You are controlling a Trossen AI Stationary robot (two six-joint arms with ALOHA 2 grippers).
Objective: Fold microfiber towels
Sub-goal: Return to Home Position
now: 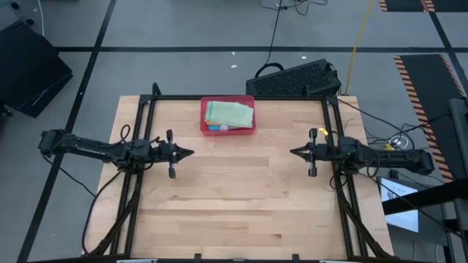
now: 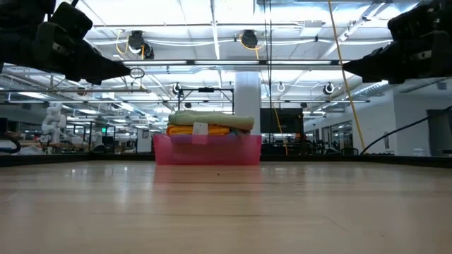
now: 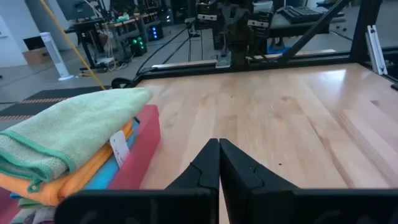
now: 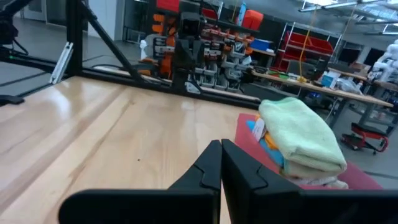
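A stack of folded microfiber towels [image 1: 228, 114] lies in a pink-red tray [image 1: 206, 126] at the far middle of the table, light green on top, orange and blue beneath [image 3: 68, 168]. The same stack shows in the low view [image 2: 209, 124] and the right wrist view [image 4: 298, 140]. My left gripper [image 1: 191, 153] hovers shut above the left side of the table, pointing level toward the right. My right gripper [image 1: 292, 152] hovers shut above the right side, pointing level toward the left. Neither holds anything.
Bare wooden tabletop [image 1: 241, 197] lies between and in front of the two grippers. A black metal frame [image 1: 241, 98] borders the table. A black wedge-shaped case sits beyond the far edge, right of the middle.
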